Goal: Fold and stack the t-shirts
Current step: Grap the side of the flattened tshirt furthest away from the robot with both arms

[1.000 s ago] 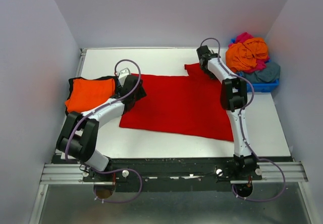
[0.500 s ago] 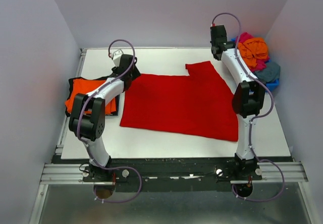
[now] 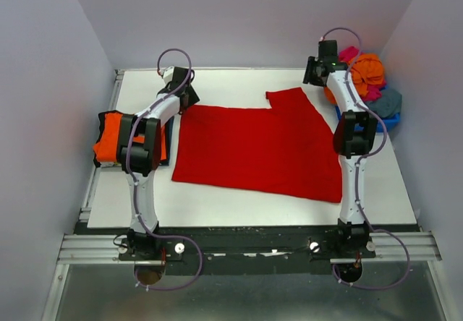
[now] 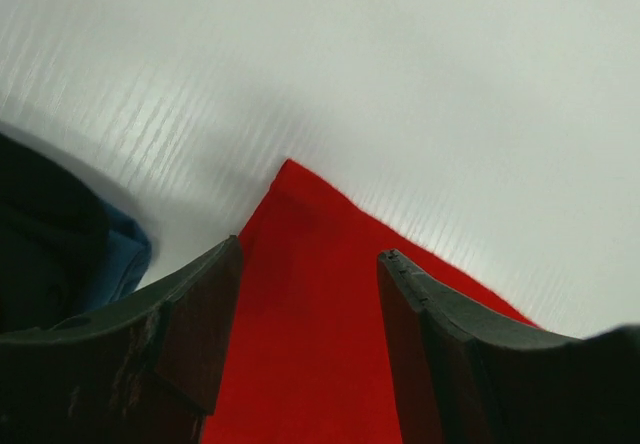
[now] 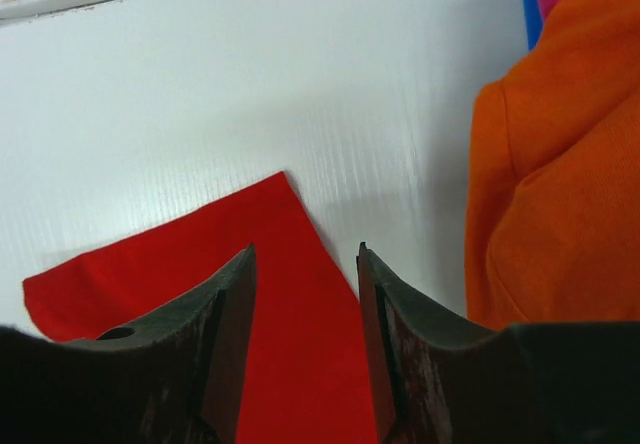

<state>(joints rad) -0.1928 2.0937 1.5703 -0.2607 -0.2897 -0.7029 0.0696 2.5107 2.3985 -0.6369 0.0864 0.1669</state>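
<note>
Both look released to us: left hand [image 4: 310, 251] and right hand [image 5: 306, 250] hang over far corners of the red t-shirt [image 3: 253, 147]

Red t-shirt [image 3: 257, 147] lies folded in half lengthwise, folded orange t-shirt [image 3: 110, 137] left of it.

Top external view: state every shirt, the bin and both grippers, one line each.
red t-shirt: folded in half lengthwise, unheld
folded orange t-shirt: stacked on black t-shirt
blue bin: heaped with crumpled shirts
left gripper: open, empty
right gripper: open, empty
</note>
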